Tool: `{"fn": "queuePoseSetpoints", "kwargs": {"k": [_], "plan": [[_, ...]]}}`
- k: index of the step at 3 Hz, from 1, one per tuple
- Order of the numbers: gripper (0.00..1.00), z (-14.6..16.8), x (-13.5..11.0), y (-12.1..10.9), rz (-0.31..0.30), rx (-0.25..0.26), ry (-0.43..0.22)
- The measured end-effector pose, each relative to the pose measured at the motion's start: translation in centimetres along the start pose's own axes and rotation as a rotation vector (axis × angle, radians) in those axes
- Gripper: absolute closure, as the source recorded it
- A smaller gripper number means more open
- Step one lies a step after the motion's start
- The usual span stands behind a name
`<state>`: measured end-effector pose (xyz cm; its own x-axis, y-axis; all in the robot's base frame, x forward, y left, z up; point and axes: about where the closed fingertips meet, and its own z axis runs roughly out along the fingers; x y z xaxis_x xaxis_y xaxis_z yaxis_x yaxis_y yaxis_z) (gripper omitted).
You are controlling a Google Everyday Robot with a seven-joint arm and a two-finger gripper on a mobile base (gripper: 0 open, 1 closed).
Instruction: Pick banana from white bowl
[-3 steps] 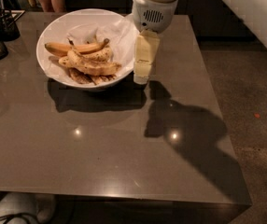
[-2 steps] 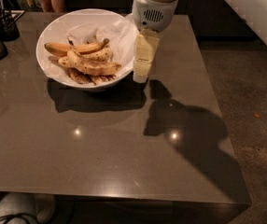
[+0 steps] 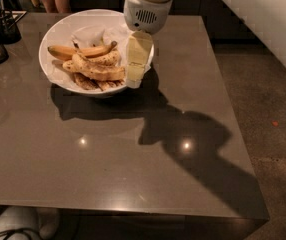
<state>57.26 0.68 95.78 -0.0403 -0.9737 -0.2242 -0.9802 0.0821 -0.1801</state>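
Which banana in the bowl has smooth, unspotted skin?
The orange-yellow banana at the back left of the white bowl; the others are brown-speckled or dark. The claw hangs over the bowl's right edge.

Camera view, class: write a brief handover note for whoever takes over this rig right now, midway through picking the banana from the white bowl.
The pincer hangs at the right rim of the white bowl, next to the right end of the banana; contact cannot be told.
The banana lies in the bowl among other bananas, not lifted.
Under way: approach.
Left: grasp the banana and lift it out.
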Motion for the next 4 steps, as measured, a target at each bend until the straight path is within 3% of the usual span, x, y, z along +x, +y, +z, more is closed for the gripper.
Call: {"fn": "queuePoseSetpoints", "kwargs": {"k": [2,3,4], "plan": [[0.0,1.6,-3.4,0.4,-0.017,-0.037,-0.004],[0.06,2.3,-3.9,-0.1,0.019,-0.066,0.002],[0.15,3.0,-3.3,-0.9,0.109,-0.094,0.001]]}}
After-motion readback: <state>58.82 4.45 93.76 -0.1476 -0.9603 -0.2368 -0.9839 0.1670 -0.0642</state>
